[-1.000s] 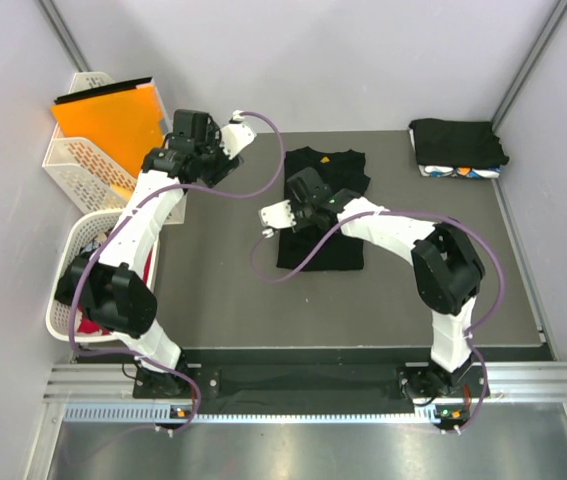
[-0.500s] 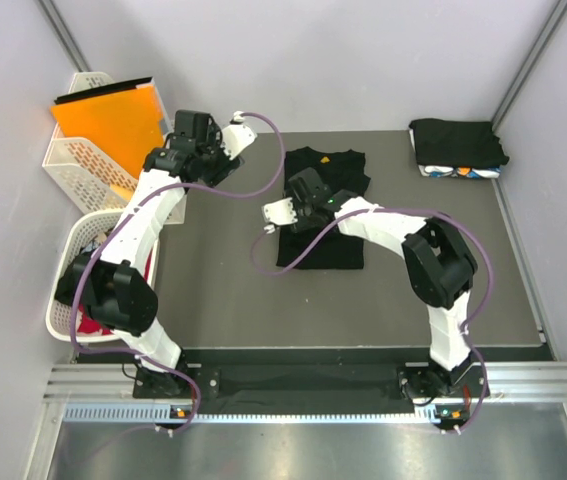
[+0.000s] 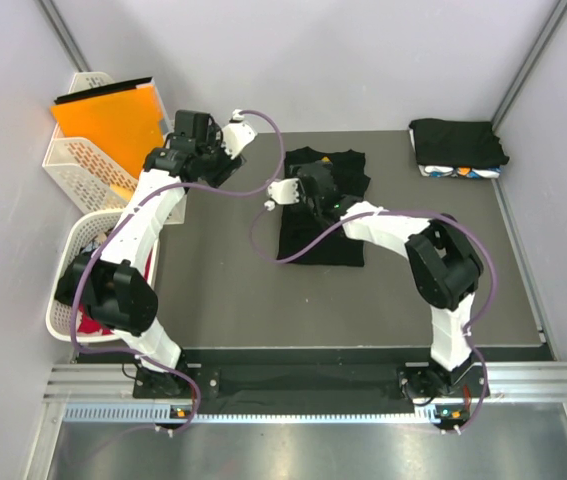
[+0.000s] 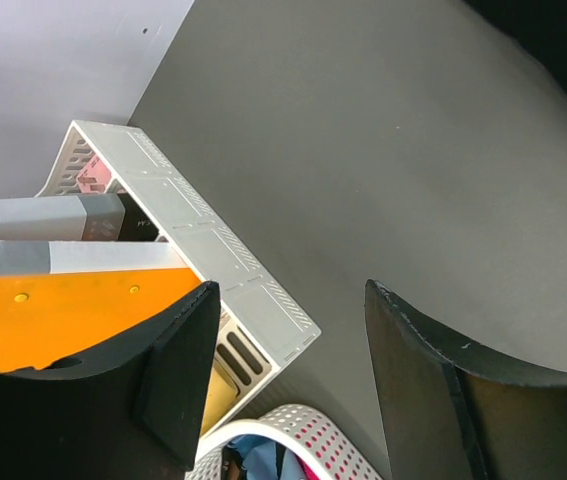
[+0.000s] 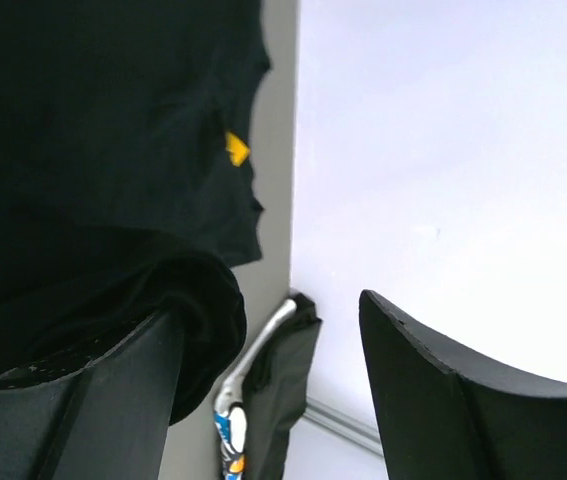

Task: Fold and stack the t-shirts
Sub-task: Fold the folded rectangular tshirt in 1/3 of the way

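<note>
A black t-shirt lies partly folded on the dark table, its collar toward the back. My right gripper hovers over the shirt's upper left part. In the right wrist view that gripper is open, and its left finger rests against a rolled fold of the black t-shirt without pinching it. A stack of folded t-shirts sits in the back right corner, black on top with a white-blue patterned one beneath, and shows as the stack beyond the jaws. My left gripper stands open and empty above the table's back left.
An orange folder leans in a white lattice basket at the back left. A round white basket holding more clothes stands at the left. Grey walls close in the table's left, back and right sides.
My right gripper has opened, let go of the black cloth and moved toward the back of the shirt. The left arm has not moved.
</note>
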You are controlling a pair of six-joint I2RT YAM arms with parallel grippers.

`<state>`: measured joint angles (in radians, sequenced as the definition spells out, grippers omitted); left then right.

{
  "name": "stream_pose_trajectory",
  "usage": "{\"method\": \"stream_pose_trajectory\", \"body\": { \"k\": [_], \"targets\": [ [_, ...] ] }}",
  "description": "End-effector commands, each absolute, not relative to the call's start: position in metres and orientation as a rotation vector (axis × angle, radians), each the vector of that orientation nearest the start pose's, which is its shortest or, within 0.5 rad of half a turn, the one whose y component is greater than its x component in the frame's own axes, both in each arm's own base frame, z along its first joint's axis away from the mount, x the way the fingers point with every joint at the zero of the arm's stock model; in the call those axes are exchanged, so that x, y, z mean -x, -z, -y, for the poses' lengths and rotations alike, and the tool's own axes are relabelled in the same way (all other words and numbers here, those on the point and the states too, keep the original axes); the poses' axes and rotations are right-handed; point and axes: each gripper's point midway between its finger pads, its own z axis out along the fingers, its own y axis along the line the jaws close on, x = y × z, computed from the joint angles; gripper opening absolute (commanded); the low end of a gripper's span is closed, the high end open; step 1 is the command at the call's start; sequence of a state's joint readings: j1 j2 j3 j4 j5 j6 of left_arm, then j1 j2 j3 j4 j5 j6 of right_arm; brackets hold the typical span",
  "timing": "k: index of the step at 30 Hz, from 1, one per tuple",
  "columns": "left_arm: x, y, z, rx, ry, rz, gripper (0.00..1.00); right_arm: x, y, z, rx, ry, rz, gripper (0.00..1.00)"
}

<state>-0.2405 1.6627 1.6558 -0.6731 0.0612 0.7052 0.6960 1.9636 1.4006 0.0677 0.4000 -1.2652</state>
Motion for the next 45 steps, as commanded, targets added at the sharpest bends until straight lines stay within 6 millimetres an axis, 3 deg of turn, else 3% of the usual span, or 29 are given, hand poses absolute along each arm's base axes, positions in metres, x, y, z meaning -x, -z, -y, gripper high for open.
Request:
{"method": "stream_pose_trajectory", "body": {
  "k": [1,6,11,33,35,37,38,39,41,45],
  "targets": [
    [-0.463,-0.265,0.102,-1.012,-0.14,-1.952,0.65,-0.49,-0.245,-0.261,1.421,0.777,-1.312,0.71],
    [-0.461,-0.269,0.101,-1.008,-0.148,-1.946,0.65,-0.47,-0.216,-0.262,1.605,0.665,-1.38,0.73],
    [-0.461,-0.274,0.1,-1.007,-0.155,-1.933,0.65,-0.456,-0.192,-0.266,1.682,0.58,-1.414,0.74],
    [-0.451,-0.262,0.107,-1.058,-0.099,-1.947,0.64,-0.465,-0.192,-0.269,1.734,0.601,-1.398,0.72],
    [-0.443,-0.257,0.11,-1.1,-0.064,-1.96,0.64,-0.458,-0.191,-0.259,1.73,0.54,-1.491,0.7],
    [-0.429,-0.248,0.117,-1.166,0.007,-1.967,0.64,-0.449,-0.196,-0.26,1.653,0.38,-1.591,0.69],
    [-0.422,-0.243,0.12,-1.198,0.039,-1.968,0.64,-0.444,-0.192,-0.247,1.631,0.325,-1.675,0.68],
    [-0.411,-0.234,0.124,-1.258,0.081,-1.964,0.64,-0.441,-0.194,-0.248,1.596,0.234,-1.709,0.68],
    [-0.398,-0.222,0.134,-1.305,0.166,-1.959,0.64,-0.433,-0.184,-0.232,1.496,0.13,-1.863,0.68],
    [-0.386,-0.189,0.146,-1.372,0.266,-1.967,0.64,-0.413,-0.153,-0.221,1.434,-0.056,-2.005,0.66]
  ]
}}
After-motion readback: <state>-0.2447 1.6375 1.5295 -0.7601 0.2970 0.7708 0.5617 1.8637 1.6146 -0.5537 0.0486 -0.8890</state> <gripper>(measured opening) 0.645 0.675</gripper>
